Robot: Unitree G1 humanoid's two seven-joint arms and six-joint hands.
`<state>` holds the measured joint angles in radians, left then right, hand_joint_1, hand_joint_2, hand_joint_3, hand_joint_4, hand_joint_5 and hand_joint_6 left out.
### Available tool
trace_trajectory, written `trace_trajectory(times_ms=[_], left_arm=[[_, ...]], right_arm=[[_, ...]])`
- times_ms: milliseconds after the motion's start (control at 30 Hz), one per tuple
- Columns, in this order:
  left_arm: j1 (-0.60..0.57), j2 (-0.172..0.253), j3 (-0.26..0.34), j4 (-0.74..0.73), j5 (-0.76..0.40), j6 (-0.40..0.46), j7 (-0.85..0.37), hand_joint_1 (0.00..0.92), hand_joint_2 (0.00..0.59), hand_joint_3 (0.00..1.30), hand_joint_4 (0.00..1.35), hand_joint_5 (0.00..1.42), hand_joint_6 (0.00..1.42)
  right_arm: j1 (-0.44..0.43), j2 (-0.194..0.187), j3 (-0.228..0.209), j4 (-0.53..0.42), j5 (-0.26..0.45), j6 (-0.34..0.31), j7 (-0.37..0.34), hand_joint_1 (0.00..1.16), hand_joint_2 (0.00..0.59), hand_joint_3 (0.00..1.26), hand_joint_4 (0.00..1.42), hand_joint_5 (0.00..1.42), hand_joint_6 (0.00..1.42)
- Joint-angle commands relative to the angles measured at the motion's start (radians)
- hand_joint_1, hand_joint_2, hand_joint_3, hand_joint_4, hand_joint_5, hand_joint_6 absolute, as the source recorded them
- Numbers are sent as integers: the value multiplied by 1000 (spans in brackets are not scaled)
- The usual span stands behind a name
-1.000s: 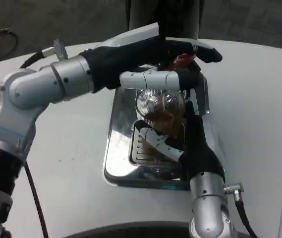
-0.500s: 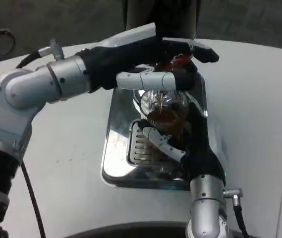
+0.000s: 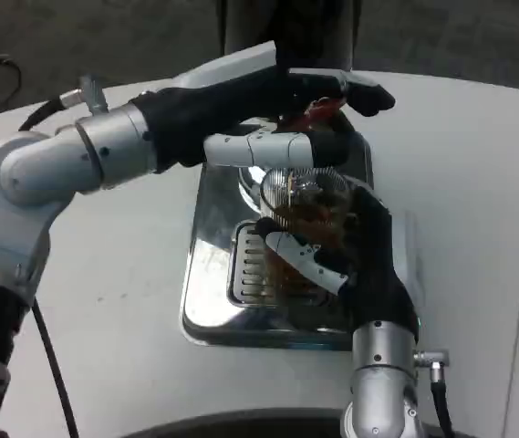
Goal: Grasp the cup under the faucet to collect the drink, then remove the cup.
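The cup (image 3: 303, 214), a clear one with brown drink in its lower part, is being held upright over the grille of the shiny drip tray (image 3: 206, 274), which is standing on the white bench (image 3: 122, 274). It is being grasped by the right robot hand (image 3: 355, 260), whose fingers are wrapped around the side facing the robot while the palm is pressed against the cup's right side. The cup is lying just ahead of and to the left of that wrist, with its long axis vertical, so the removal is judged to call for a straight pull back toward the robot with the cup kept level.

The left robot hand (image 3: 282, 114) is being stretched across above the cup's rim, at a red faucet lever (image 3: 318, 108); whether the lever is being pressed or merely touched cannot be told, and nothing is seen clasped inside it. The right robot hand is plainly the nearer one for the withdrawal. Spilling is judged the main risk if the cup is tilted.
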<state>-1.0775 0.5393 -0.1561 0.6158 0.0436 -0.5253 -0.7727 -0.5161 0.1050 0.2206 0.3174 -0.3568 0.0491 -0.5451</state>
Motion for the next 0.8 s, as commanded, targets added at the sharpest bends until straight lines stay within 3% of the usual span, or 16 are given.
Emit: trace_trajectory(times_ms=[33,400,800], left_arm=[[54,0,47,-11,-16,-22,36,0,0,193,194,324,188],[73,-29,137,-52,-58,-56,117,0,0,187,228,379,236],[125,-19,185,-126,-93,-25,125,0,1,216,255,412,275]], right_arm=[[-3,79,-2,-6,20,3,-5,785,246,549,650,565,305],[14,72,-3,-40,18,4,-15,801,239,620,720,649,350],[91,61,6,-153,3,20,-10,796,230,652,756,696,376]])
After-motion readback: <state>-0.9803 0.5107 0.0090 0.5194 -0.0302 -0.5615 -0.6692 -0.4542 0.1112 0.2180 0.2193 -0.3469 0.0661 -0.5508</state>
